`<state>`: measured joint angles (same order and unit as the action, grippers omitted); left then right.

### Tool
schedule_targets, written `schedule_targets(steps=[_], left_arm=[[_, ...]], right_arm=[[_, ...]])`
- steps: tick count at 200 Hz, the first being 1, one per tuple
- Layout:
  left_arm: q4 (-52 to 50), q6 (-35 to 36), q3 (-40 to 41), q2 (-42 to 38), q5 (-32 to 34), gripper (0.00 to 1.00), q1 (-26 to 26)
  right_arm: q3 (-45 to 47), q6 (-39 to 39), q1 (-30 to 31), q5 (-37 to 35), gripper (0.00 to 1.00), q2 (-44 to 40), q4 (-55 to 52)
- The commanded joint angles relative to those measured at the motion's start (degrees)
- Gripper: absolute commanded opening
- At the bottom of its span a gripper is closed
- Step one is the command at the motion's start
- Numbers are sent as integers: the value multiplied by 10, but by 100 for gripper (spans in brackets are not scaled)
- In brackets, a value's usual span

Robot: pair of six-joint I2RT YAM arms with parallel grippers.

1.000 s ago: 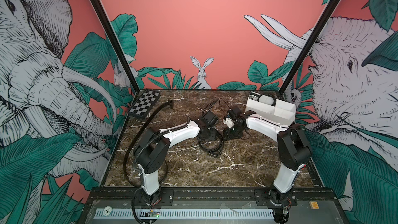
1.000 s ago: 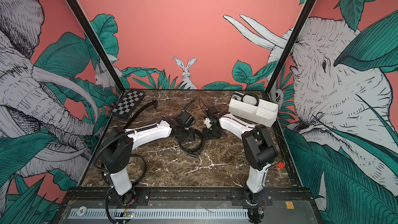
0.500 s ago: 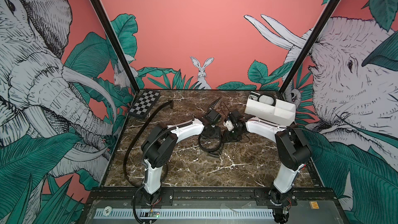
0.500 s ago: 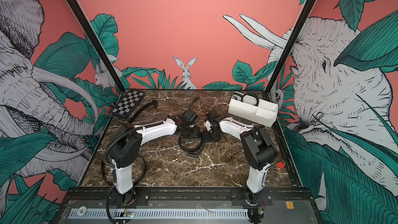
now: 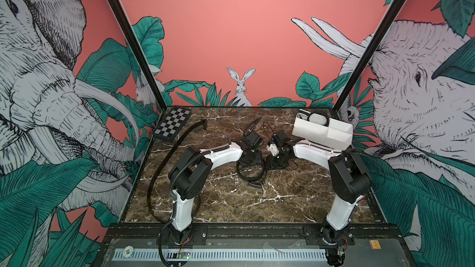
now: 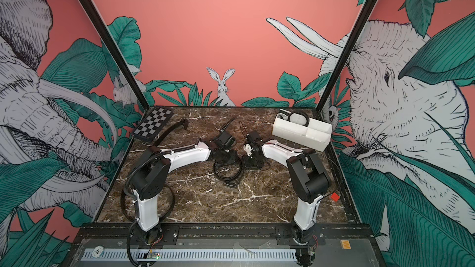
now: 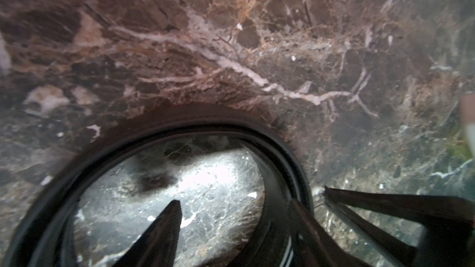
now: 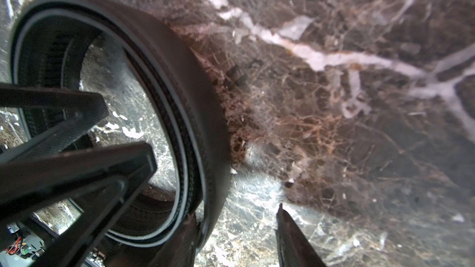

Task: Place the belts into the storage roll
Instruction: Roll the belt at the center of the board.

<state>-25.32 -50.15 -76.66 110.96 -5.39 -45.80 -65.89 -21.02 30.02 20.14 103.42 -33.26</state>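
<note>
Centre of the table (image 5: 231,201): a belt (image 5: 250,179), wound into a ring, is lying with its strap on edge, ring axis vertical. The left gripper (image 7: 252,196) is straddling the ring's wall, jaws wide and clamping nothing: one finger (image 7: 164,232) inside the ring, the other (image 7: 372,209) outside. The right gripper (image 8: 235,217) is standing at the same wall from the opposite side, jaws part-open, also holding nothing; its outer finger (image 8: 290,240) is hanging clear of the strap, its inner one is blurred. In both top views the ring is sitting between the two grippers, just to their near side. The box (image 5: 321,137) is lying at the far right corner — nearer the right arm — with another belt (image 5: 327,119) coiled in its far end compartment. The squeeze should be crossing the wall, not following it.
</note>
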Motion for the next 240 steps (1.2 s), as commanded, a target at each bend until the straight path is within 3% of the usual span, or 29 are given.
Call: schedule_targets(steps=[1, 72, 173, 240], left_arm=[[-8, -11, -9, 13, -13, 68, 0], [8, -9, 6, 9, -24, 69, -10], [57, 21, 73, -78, -30, 68, -17], [35, 88, 42, -39, -82, 68, -17]], right_arm=[[10, -6, 4, -6, 48, -8, 8], [24, -7, 4, -3, 49, -11, 16], [26, -4, 2, -3, 49, -29, 11], [31, -1, 1, -1, 49, -33, 8]])
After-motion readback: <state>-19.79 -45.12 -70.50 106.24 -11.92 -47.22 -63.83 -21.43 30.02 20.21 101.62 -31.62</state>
